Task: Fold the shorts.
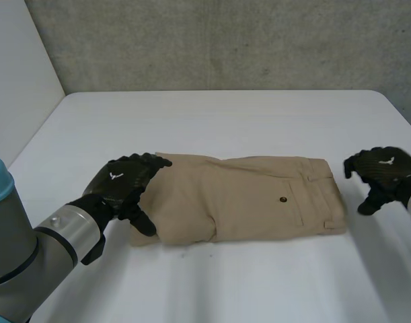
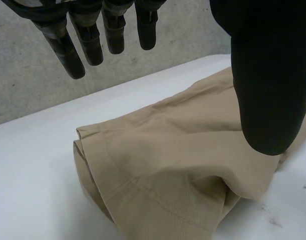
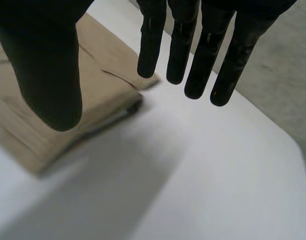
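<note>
Head view: tan shorts (image 1: 245, 195), folded, mid-desk (image 1: 225, 121). Left hand (image 1: 124, 178) is over the end nearest the desk's left edge. Right hand (image 1: 383, 168) is just beside the waistband end, apart from it.
Left wrist view: fingers (image 2: 72, 55) straight, released, above the shorts.
Right wrist view: fingers (image 3: 193, 65) straight, released, over bare desk.

Lab-like test bench: bare white table (image 1: 212, 114), grey concrete wall (image 1: 225, 40).
</note>
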Motion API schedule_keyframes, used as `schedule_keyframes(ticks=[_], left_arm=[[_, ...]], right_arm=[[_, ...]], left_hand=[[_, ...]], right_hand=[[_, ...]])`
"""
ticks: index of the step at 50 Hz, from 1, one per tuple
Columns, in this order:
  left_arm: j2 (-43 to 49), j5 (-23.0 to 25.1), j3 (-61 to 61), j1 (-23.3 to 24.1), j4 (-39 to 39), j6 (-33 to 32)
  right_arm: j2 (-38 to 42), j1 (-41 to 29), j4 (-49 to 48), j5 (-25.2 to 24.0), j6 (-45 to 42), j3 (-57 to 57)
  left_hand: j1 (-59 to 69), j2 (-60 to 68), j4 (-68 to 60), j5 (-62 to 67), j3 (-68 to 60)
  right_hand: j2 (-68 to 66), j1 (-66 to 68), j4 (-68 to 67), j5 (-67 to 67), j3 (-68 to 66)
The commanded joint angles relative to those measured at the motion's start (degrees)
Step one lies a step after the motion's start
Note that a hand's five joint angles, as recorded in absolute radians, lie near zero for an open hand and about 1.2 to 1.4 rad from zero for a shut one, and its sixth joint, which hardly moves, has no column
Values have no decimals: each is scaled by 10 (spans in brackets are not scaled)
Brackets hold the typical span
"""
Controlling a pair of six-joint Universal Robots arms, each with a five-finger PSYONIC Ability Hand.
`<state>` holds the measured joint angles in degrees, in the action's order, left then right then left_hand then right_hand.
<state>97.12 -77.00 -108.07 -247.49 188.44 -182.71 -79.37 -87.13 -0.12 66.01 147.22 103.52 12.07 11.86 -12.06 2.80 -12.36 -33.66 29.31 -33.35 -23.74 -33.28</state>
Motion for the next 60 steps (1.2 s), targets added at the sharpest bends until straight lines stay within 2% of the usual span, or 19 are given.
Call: schedule_keyframes(ticks=[1,14,17,18,19,20,30,34,38,40,45,46,50,53,54,60], left_arm=[[2,0,0,0,0,0],[3,1,-8,-1,1,3],[3,1,-11,-1,2,3],[3,1,-11,-1,2,3],[3,1,-12,-1,2,3],[3,1,-12,-1,2,3],[0,-2,-12,0,1,3],[-3,-2,-13,-1,1,3],[-4,-2,-14,-1,1,3],[-5,-2,-14,-1,1,3],[-8,-2,-14,-1,1,3],[-9,-2,-14,-1,1,3],[-15,-2,-14,-1,1,3],[-22,-2,-13,-1,2,3],[-23,-2,-13,-2,2,3],[-35,-3,-6,-10,3,6]], right_arm=[[13,2,-80,-54,18,81],[108,-8,-147,-52,16,67],[124,-14,-161,-52,17,59],[126,-14,-162,-52,17,57],[129,-15,-163,-52,15,55],[131,-15,-163,-48,11,53],[103,-3,-146,3,11,42],[63,33,-105,22,-4,34],[49,71,-44,25,-67,5],[46,68,-24,28,-85,-6],[20,-28,13,39,-98,-57],[14,-69,18,48,-98,-76],[14,-156,21,65,-105,-113],[17,-214,16,58,-111,-133],[23,-258,14,57,-117,-146],[92,-395,-8,33,-126,-188]], left_hand=[[-20,-18,20,-28,23],[-20,-18,20,-28,23],[-20,-18,20,-28,23],[-20,-18,20,-28,23],[-20,-18,20,-28,23],[-20,-18,20,-28,23],[-20,-18,20,-28,23],[-20,-18,20,-28,23],[-20,-18,20,-28,23],[-20,-18,20,-28,23],[-20,-18,20,-28,23],[-20,-18,20,-28,23],[-20,-18,20,-28,23],[-20,-18,20,-28,23],[-20,-18,20,-28,23],[-20,-18,20,-28,23]], right_hand=[[-3,47,-6,-2,-7],[-50,94,-53,-49,-54],[-204,248,-207,-203,-208],[-275,318,-278,-274,-279],[-445,489,-449,-445,-449],[-463,507,-466,-462,-467],[-463,507,-467,-463,-467],[-463,507,-467,-463,-467],[-463,507,-467,-463,-467],[-463,507,-467,-463,-467],[-463,507,-467,-463,-467],[-463,507,-467,-463,-467],[-463,507,-467,-463,-467],[-463,507,-467,-463,-467],[-463,507,-467,-463,-467],[-463,507,-467,-463,-467]])
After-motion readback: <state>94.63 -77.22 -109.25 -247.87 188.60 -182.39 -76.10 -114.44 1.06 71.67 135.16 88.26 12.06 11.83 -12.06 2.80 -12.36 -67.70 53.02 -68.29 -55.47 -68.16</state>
